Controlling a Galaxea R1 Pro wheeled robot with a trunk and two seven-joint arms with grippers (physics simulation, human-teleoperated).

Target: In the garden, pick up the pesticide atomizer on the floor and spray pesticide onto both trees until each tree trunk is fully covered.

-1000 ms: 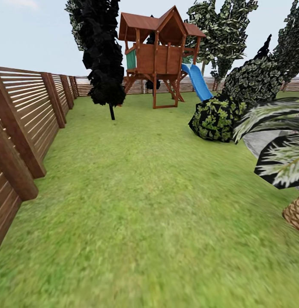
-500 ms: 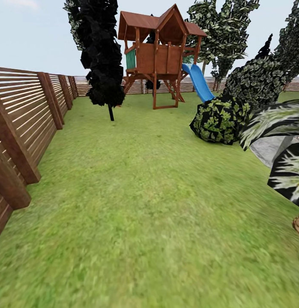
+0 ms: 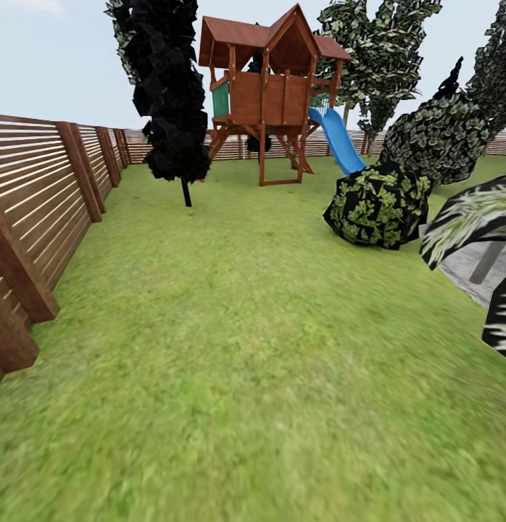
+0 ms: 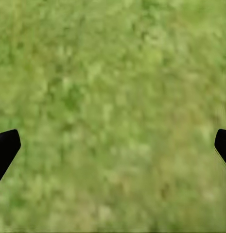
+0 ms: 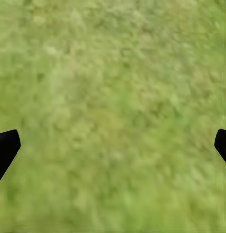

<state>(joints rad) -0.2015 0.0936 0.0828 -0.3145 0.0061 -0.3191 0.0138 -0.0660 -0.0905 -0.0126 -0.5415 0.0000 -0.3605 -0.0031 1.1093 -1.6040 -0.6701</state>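
The garden [image 3: 231, 348] lawn runs from the slatted fence [image 3: 43, 196] to a wooden playhouse [image 3: 271, 94], black-leaved tree [image 3: 169, 94] and round bush [image 3: 376, 204], while left tool [image 4: 113, 148] and right tool [image 5: 113, 148] hang spread wide, empty, over grass

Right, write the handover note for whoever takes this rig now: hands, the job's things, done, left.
Left hand: open, nothing held, grass under it.
Right hand: open, nothing held, grass under it.
Scene: the head view looks down the lawn, with the slat fence at left, the wooden playhouse and blue slide ahead, a narrow black-leaved tree and a round bush.
Job's things: no atomizer is visible, and no bare grey-brown trunk.
Done: nothing picked up, no spray visible.
Left: find and grasp the atomizer, then cover both trunks.
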